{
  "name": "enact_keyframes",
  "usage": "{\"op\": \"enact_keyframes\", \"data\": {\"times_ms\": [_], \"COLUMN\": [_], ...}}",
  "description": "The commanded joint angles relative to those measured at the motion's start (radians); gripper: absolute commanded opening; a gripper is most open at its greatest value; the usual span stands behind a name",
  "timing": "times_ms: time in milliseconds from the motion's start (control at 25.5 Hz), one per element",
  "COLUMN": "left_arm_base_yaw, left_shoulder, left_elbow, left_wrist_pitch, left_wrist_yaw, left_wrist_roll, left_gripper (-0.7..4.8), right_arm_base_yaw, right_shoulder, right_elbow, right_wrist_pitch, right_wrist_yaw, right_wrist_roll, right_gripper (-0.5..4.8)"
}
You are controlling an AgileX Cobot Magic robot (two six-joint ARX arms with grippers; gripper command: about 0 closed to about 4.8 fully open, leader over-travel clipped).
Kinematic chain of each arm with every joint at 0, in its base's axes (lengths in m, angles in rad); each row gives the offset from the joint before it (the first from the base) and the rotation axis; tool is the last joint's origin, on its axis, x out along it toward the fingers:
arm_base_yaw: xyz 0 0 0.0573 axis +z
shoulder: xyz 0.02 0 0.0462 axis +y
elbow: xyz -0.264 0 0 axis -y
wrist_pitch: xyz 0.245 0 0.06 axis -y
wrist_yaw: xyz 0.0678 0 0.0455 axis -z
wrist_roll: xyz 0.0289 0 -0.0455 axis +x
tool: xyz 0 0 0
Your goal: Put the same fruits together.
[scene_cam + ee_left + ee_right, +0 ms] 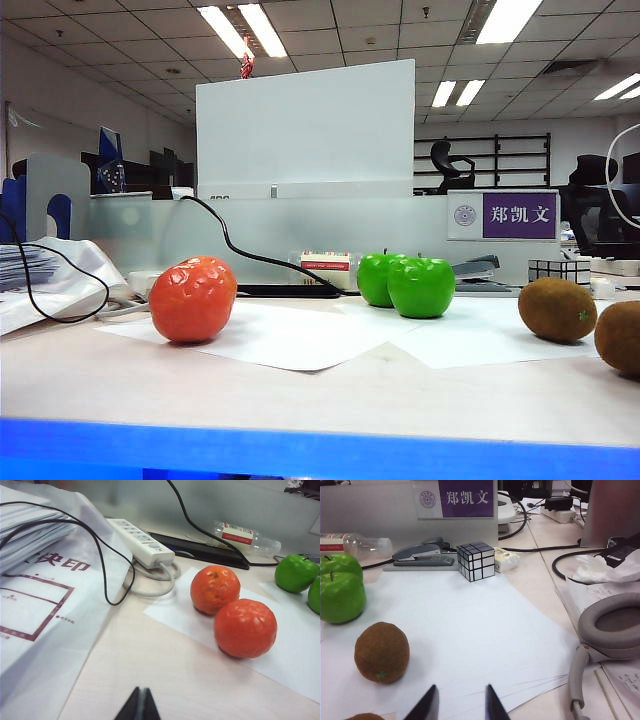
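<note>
Fruits are sitting in like pairs mostly on white paper across the tabletop. Two oranges are touching at the left, two apples mid-table, two kiwis at the right edge. The left tool is hovering with fingers pressed together, empty, over bare wood near the oranges. The right tool is holding its fingers narrowly apart, empty, a kiwi just beside it, open paper stretching ahead toward a cube and stapler.

Oranges left, apples middle, kiwis right — all but the front kiwi on paper sheets.
</note>
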Motion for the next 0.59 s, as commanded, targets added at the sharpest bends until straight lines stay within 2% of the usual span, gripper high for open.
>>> {"op": "enact_keyframes", "data": {"times_ms": [39,431,587], "left_arm_base_yaw": [0.001,-0.057,-0.047], "left_shoulder": [-0.001,-0.001,-0.001], "left_elbow": [-0.001,-0.001,0.000], "left_wrist_pitch": [-0.013,-0.013,-0.013], "left_wrist_yaw": [0.005,0.006,0.013], "left_wrist_roll": [-0.002,-0.002,-0.002], "left_gripper": [-0.04,-0.04,-0.04], "right_arm_base_yaw": [0.001,0.000,0.000], "right_shoulder": [-0.001,-0.001,-0.001], "right_elbow": [-0.003,-0.003,-0.003], "right_wrist_pitch": [0.011,0.011,0.011], "right_wrist_yaw": [0.001,0.001,0.001], "right_wrist_roll": [-0.002,-0.002,-0.002], "right_gripper": [1.26,1.26,1.26]}}
